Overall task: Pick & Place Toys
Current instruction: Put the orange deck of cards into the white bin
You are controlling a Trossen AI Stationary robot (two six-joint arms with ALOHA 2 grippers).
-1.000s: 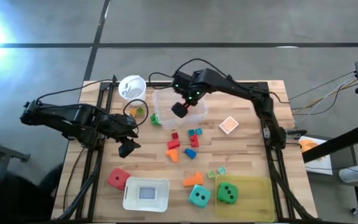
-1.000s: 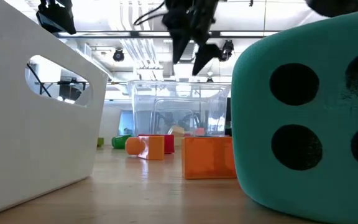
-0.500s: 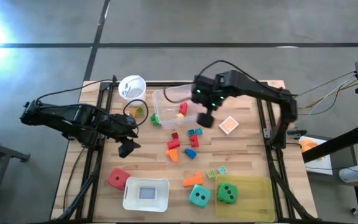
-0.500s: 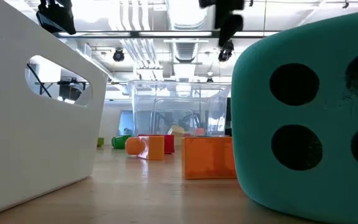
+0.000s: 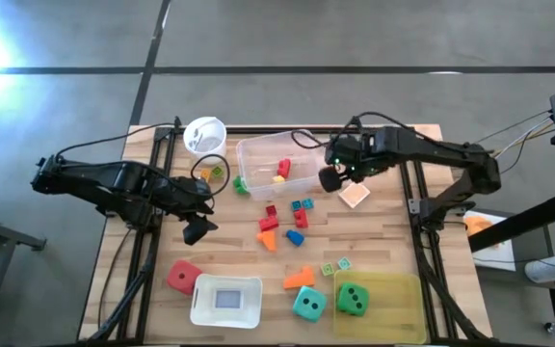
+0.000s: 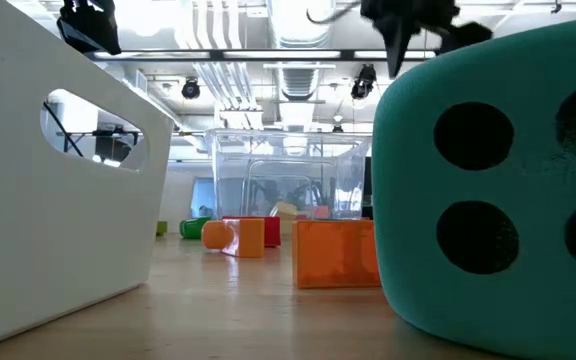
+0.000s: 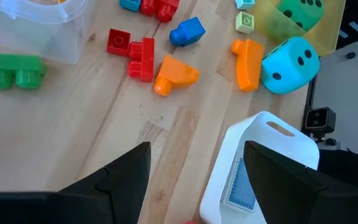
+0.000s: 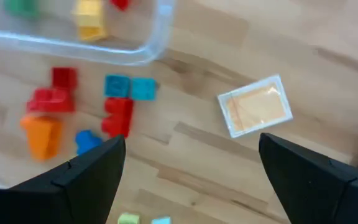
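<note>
Above the table, between clear tub (image 5: 276, 166) and orange tile (image 5: 355, 194), hangs the right gripper (image 5: 330, 178) (jaws wide, empty). Left gripper (image 5: 197, 229) waits at the left edge, jaws parted, empty.

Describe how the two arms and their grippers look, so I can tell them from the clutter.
Both arms, left and right, are dark, jointed links trailing thin black cables. The right arm shows small green lights near its wrist. Each gripper, left and right, ends in two broad, matte black fingers.
</note>
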